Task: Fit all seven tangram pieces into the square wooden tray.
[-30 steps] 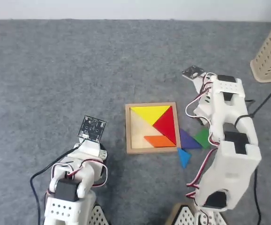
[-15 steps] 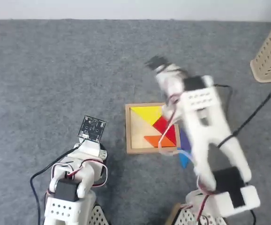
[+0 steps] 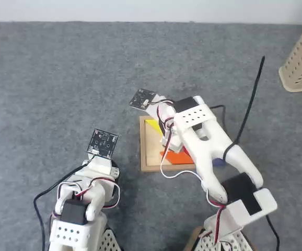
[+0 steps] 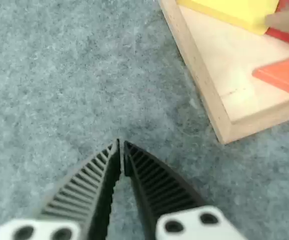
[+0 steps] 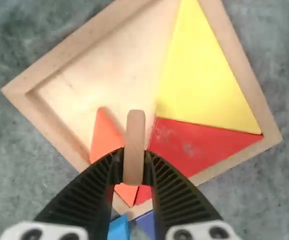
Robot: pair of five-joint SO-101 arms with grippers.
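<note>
Basket (image 3: pixel 301 57) stands apart; right arm (image 3: pixel 199 129), holding tan piece (image 5: pixel 135 145), overhangs tray (image 3: pixel 142 149).

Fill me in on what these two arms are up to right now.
The right gripper is shut on a tan piece, held on edge over the square wooden tray, above where the orange piece and red piece meet. The yellow piece also lies in the tray. A blue piece and a purple piece lie outside it. The left gripper is shut and empty over the carpet beside the tray.
</note>
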